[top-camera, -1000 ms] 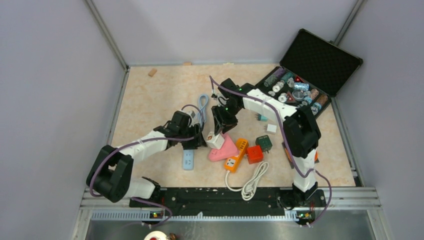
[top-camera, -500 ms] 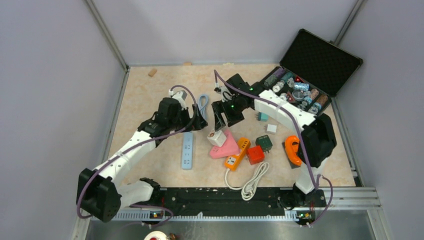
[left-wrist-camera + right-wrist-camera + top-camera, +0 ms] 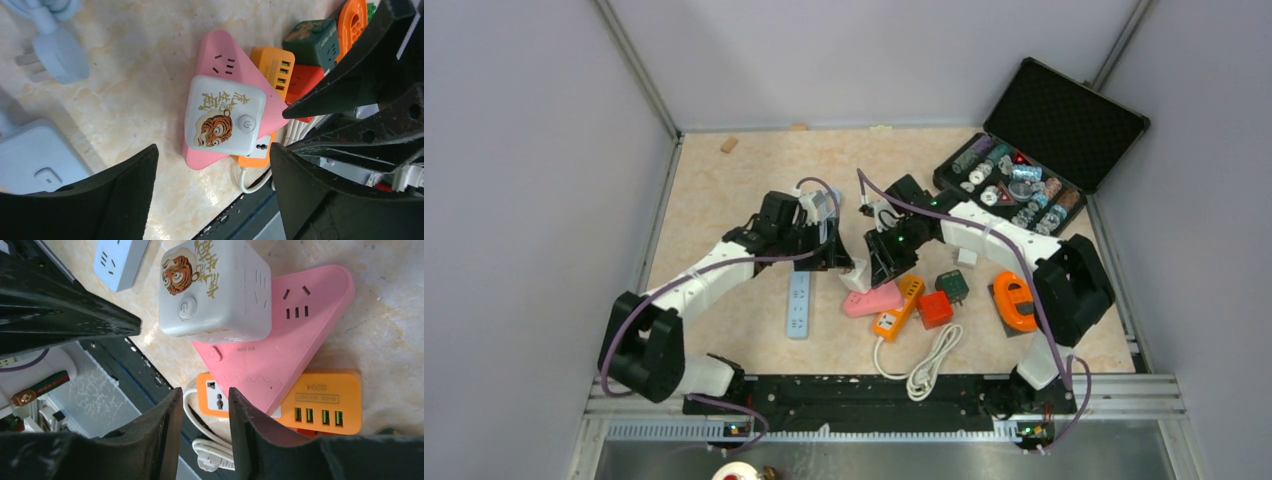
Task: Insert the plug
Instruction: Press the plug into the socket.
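Overhead view of a pale marbled surface (image 3: 714, 200), two arms meeting near its middle. White cube plug (image 3: 225, 116), printed with a tiger and gold characters, resting on top of a pink triangular socket block (image 3: 300, 325), over one corner; impossible to tell whether fully seated. Left jaws (image 3: 214, 150) spread wide above the cube, one finger out to either side, nothing pinched. Right jaws (image 3: 205, 390) parted by a narrow gap, nothing between them, poised just beside the cube. Orange power strip (image 3: 320, 400) tucked partly under the pink block. Pale blue power strip (image 3: 799, 305) flat on the surface to the left. Green cube adapter (image 3: 952, 285) and red cube adapter (image 3: 934, 310) close together to the right. Open black case (image 3: 1064, 110) of small parts at the far right corner.
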Available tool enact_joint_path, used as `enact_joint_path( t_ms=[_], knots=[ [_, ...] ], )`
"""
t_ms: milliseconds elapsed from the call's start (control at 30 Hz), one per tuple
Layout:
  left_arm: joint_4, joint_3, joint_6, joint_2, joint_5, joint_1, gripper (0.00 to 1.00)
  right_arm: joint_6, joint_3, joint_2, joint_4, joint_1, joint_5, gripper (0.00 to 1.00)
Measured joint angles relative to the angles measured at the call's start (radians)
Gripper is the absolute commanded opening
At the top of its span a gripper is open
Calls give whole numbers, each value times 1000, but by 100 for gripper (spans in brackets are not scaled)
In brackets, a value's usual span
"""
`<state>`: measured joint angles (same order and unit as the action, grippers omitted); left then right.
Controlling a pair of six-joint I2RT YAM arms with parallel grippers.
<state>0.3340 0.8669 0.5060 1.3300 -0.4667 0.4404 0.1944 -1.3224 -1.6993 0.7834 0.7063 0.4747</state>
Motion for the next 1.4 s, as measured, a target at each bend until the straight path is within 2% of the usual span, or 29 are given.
enact_joint_path(
  t_ms=[167, 333, 433, 767, 1033, 1333, 1367, 1400],
  knots=[
    [8, 36, -19, 119, -74, 7, 76, 13, 19, 0, -40, 0, 14, 25],
    [27, 86, -57, 195, -110, 20, 75, 27, 19, -8, -53, 0, 16, 6],
    [30, 102, -74, 218, -133, 30, 72, 34, 19, -24, -50, 0, 6, 0],
    [40, 111, -116, 239, -156, 56, 62, 38, 20, -53, -7, 0, -38, 0],
    [35, 140, -124, 277, -166, 77, 32, 50, 20, -91, 40, 0, -79, 0],
    [20, 144, -124, 296, -180, 90, 10, 78, 20, -98, 53, -3, -89, 1],
    [17, 145, -123, 298, -182, 93, 9, 81, 20, -98, 54, -7, -86, 5],
    [14, 145, -123, 300, -182, 97, 8, 87, 20, -97, 54, -13, -81, 17]
  ],
)
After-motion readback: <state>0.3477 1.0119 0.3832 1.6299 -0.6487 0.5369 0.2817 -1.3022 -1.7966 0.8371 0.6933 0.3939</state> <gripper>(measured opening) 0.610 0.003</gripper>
